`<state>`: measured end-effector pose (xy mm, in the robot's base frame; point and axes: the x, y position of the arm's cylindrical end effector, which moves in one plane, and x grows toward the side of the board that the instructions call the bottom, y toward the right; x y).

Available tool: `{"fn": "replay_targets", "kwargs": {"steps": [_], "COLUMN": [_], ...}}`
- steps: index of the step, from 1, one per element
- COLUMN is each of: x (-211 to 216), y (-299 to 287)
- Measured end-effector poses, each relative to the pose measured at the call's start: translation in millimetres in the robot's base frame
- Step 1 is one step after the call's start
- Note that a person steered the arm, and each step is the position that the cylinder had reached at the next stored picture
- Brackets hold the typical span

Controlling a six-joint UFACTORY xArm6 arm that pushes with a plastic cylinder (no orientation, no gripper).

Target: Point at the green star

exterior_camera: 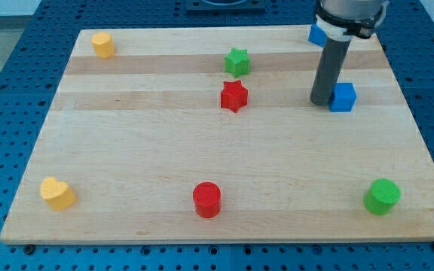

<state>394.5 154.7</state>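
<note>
My tip point(322, 102), the blunt end of a smooth dark rod with no pincer to open or hold anything, is resting on the pale wooden board point(126, 150) just left of a blue cube point(343, 97). The green star point(236, 62) is sitting well to its left, just above a red star point(233, 95).

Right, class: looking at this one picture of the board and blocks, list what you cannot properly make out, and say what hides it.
1. Camera view: the blue block at the view's top right is mostly covered by the arm, so its shape is unclear.
2. Camera view: my tip sits beside the blue cube; whether they touch cannot be told.
3. Camera view: the arm's upper part is cut off by the top edge.
</note>
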Motion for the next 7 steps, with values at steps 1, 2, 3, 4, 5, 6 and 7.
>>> {"fn": "replay_targets", "kwargs": {"steps": [1, 2, 3, 4, 5, 6, 7], "x": [-7.5, -29.9, -30.7, -36.1, -65.0, -90.4, -93.2], "y": [-13.6, -37.3, -37.3, -37.3, -37.9, -38.2, -39.4]}}
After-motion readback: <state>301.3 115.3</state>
